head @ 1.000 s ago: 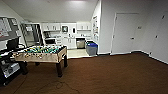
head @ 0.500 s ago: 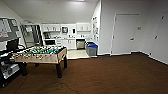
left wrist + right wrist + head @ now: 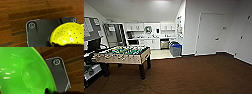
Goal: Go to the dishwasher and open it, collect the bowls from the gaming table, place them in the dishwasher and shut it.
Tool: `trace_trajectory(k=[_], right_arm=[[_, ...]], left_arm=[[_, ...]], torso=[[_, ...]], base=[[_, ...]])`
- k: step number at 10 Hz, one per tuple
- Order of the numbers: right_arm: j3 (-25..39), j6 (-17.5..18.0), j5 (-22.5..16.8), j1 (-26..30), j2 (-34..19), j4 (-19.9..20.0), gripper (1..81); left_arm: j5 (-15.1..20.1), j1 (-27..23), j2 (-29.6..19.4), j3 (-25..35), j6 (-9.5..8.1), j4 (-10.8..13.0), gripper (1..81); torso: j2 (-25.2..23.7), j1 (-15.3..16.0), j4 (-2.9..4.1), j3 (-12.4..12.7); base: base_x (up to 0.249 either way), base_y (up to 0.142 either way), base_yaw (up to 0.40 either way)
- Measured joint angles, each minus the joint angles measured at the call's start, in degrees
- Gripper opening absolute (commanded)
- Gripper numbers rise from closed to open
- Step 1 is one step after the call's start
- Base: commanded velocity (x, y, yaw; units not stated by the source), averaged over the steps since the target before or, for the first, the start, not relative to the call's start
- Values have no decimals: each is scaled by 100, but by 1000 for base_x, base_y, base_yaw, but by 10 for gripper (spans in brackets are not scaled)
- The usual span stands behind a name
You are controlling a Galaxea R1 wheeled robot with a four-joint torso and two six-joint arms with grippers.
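Right up against the left wrist camera there's the yellow bowl (image 3: 68, 34), dotted with small dark holes and cut off at the frame edge, and the right wrist camera has the wide green bowl (image 3: 25, 72) showing its round base ring, both over brown carpet (image 3: 18, 11) (honestly can't tell how either set of jaws is sitting, they're hidden by the bowls). Out in the head view, the dishwasher (image 3: 164, 44) is a small steel-grey front under the far kitchenette counter, too blurry to read its door, with a blue bin (image 3: 176, 49) just beside that area. The foosball table (image 3: 124, 55) stands at the left on the carpet, long axis running roughly left-right.
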Motion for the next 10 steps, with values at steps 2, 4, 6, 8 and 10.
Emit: trace_trajectory(k=[2, 4, 6, 8, 10], right_arm=[[0, 0, -6, -13, -11, 0, 10], [0, 0, -9, -18, -21, 0, 10], [-2, -2, -10, -18, -24, 0, 10], [0, 0, -6, -13, -10, 0, 10], [0, 0, 2, -11, 4, 0, 10]], left_arm=[[6, 20, 0, 0, 0, -2, 10], [-2, 4, -2, 2, 0, 0, 10], [17, 23, 0, -2, 0, 0, 10], [0, 1, 0, 0, 0, 0, 10], [1, 6, 0, 0, 0, 0, 10]], torso=[[0, -2, 0, 0], [2, -2, 0, 0], [0, -3, 0, 0], [2, -2, 0, 0], [2, 0, 0, 0]], base=[[142, 0, 0], [160, 0, 0], [180, 0, 0], [190, 0, 0], [193, -35, 0]])
